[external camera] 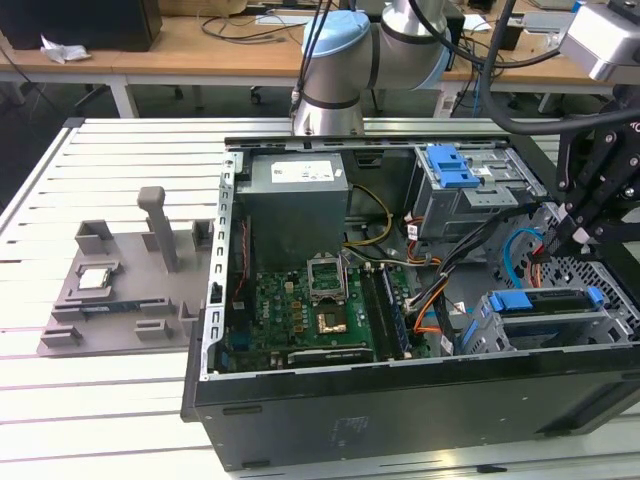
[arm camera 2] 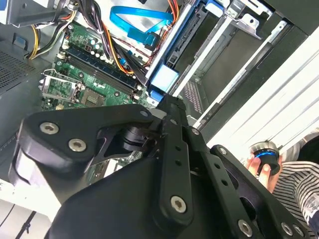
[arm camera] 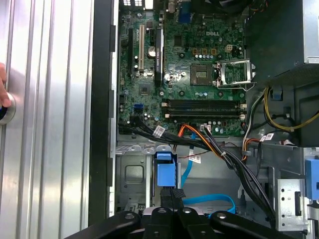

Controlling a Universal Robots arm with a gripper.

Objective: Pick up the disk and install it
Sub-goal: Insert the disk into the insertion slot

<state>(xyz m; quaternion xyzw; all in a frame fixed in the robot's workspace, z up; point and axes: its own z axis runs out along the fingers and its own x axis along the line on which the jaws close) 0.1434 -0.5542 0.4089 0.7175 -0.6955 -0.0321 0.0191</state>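
Pincer [external camera: 556, 238] hangs just above the disk [external camera: 545, 303] in its bay [external camera: 478, 335]; cannot tell its opening, hidden by its own body

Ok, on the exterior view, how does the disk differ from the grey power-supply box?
The disk is flat and thin, with blue rails at its ends; the power-supply box is a tall grey block. The box is bulkier than the disk. The disk lies at the drive bay by the near wall of the case, on the exterior view's right; the box stands against the far wall, further left. Both sit inside the open case.
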